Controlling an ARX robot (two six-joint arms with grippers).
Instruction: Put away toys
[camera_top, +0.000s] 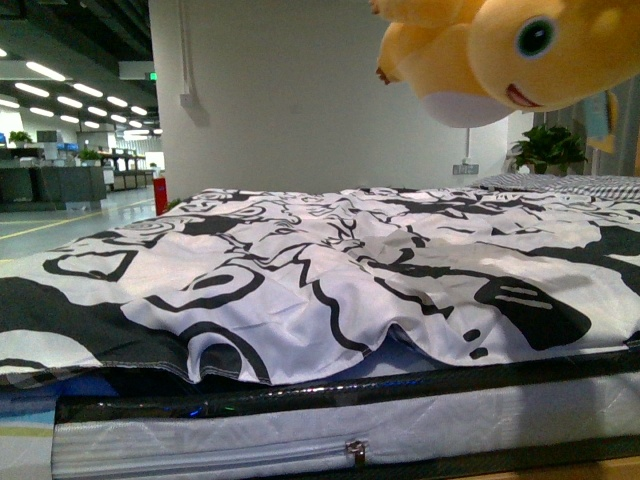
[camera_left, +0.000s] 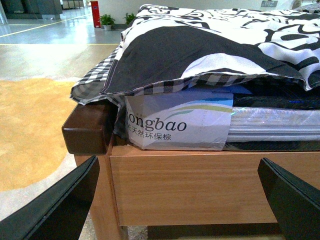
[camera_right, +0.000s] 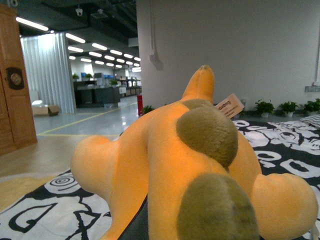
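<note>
The bed (camera_top: 300, 270) is wide in front of me. The orange plush toy (camera_top: 500, 55) hangs high over its right side. My right fingers hide behind it, so I cannot tell their grip. If it is weak, the toy may drop. My left fingers (camera_left: 55, 205) are wide apart, holding nothing.

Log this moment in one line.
plush toy: aloft over quilt, right gripper holding | left gripper: open, empty, facing bed frame
</note>
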